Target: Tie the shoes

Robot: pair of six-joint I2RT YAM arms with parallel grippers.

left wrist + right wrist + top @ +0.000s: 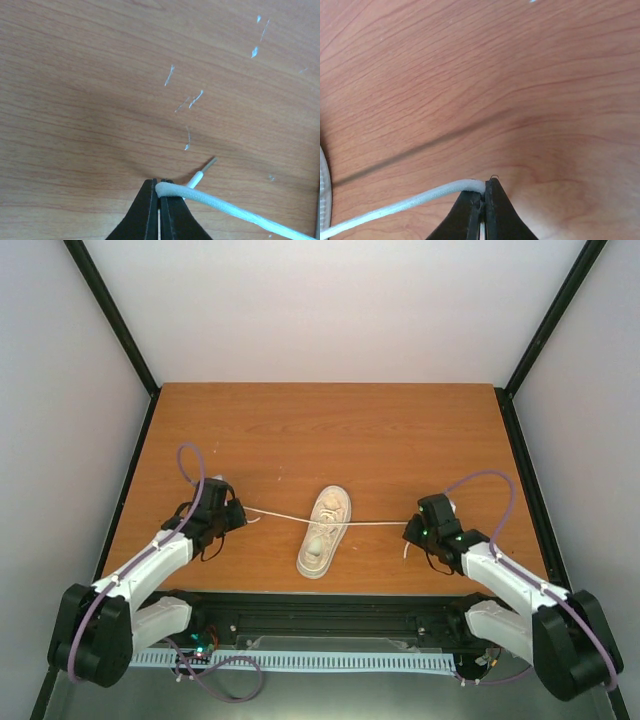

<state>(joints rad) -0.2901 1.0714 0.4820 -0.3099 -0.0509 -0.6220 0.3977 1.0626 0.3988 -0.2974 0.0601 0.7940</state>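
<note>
Sneaker (325,532) lies mid-worktop (300,430), between the arms. Left jaws are closed on left lace (225,207), right jaws on right lace (405,204). Both laces are taut. White scuffs (170,75) on the worktop show best in the left wrist view.

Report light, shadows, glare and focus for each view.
Top external: soft even light, the pale sneaker nearly washed out, only faint shadows on the table. Left wrist: sharp on the left lace; white flecks on the wood, glare or scuffs, unclear. Right wrist: the right lace throws a thin dark shadow line across the wood.
</note>
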